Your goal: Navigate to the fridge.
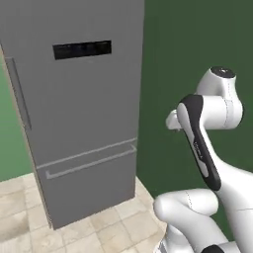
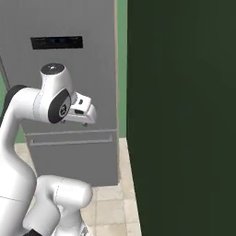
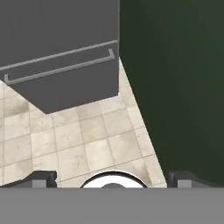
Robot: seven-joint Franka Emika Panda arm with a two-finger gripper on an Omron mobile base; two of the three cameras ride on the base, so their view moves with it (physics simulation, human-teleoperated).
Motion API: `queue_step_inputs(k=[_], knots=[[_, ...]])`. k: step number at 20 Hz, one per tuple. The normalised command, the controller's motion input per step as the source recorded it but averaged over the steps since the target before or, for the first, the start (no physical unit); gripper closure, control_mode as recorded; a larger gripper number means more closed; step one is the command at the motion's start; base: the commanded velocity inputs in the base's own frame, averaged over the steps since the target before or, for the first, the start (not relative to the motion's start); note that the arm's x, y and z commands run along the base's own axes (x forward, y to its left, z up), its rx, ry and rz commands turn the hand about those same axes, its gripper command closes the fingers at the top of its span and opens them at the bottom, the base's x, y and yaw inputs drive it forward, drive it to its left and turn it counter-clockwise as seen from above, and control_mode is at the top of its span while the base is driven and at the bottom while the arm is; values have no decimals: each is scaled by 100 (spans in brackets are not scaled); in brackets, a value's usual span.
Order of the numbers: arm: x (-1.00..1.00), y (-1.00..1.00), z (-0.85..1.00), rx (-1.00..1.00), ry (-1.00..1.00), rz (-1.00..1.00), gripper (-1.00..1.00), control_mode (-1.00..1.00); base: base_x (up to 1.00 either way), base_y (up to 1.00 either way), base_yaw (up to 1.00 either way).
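Straight ahead of the robot stands the fridge (image 1: 79, 113), a tall matte-grey unit that fills the left half of the left base view and rises past its top edge. A small black display strip (image 1: 82, 49) sits high on its front, a long vertical bar handle (image 1: 19, 94) runs down its left edge, and a horizontal handle (image 1: 91, 162) crosses the lower drawer. Its foot rests on the beige tiled floor (image 1: 99, 227). Just to the right of the fridge a dark green wall (image 2: 182, 115) comes forward, closer to the robot than the fridge front. The white arm (image 1: 207, 148) is folded up beside the fridge, touching nothing. From the hand view the gripper (image 3: 112, 179) points down at the floor tiles, its two dark fingertips (image 3: 41, 178) set wide apart with nothing between them.
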Motion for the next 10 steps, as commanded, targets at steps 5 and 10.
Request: queue_step_inputs(k=[5,10], knots=[[0,0,0,0,0,0,-100,100,55,-32,53],[0,0,0,0,0,0,-100,100,55,4,34]])
